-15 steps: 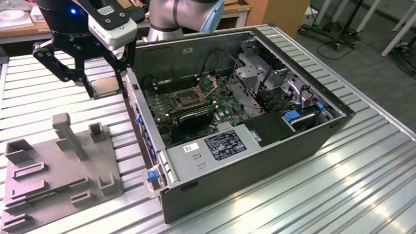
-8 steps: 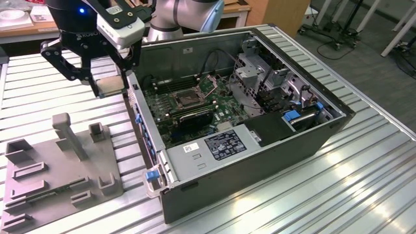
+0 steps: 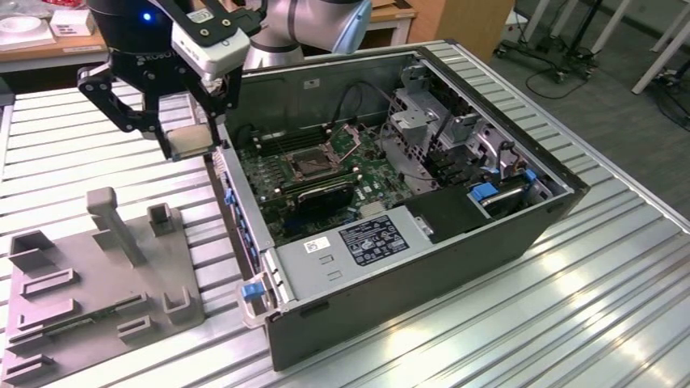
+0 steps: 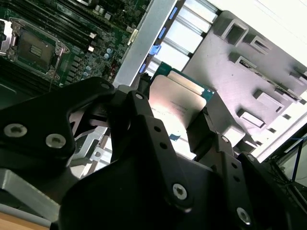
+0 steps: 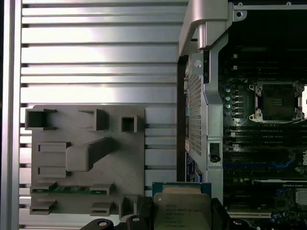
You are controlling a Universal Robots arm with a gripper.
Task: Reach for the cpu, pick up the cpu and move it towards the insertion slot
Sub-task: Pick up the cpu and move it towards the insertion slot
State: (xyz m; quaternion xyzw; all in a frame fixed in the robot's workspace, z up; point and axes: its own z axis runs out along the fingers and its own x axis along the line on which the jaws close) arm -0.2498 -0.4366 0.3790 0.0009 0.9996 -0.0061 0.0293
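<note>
The cpu [image 3: 192, 139] is a small silvery square chip, held in the air by my gripper [image 3: 194, 129], which is shut on its edges. It hangs over the slatted table, just outside the open computer case's wall, on the exterior view's left. Both wrist views show the cpu [image 4: 176, 100] [image 5: 182, 207] between the black fingers [image 4: 136, 112] [image 5: 144, 213]. The insertion slot [image 3: 313, 164] is a dark square socket with a metal frame on the green motherboard inside the case, and it appears in both wrist views [image 4: 31, 50] [image 5: 278, 101]. The slot lies apart from the cpu, across the case wall.
A grey plastic fixture plate [image 3: 97, 275] [image 5: 86, 158] with upright blocks lies on the table on the exterior view's left, a green strip [image 5: 67, 189] set in it. The open case [image 3: 431, 242] holds a drive cage, cables and a labelled metal box. A desk stands behind.
</note>
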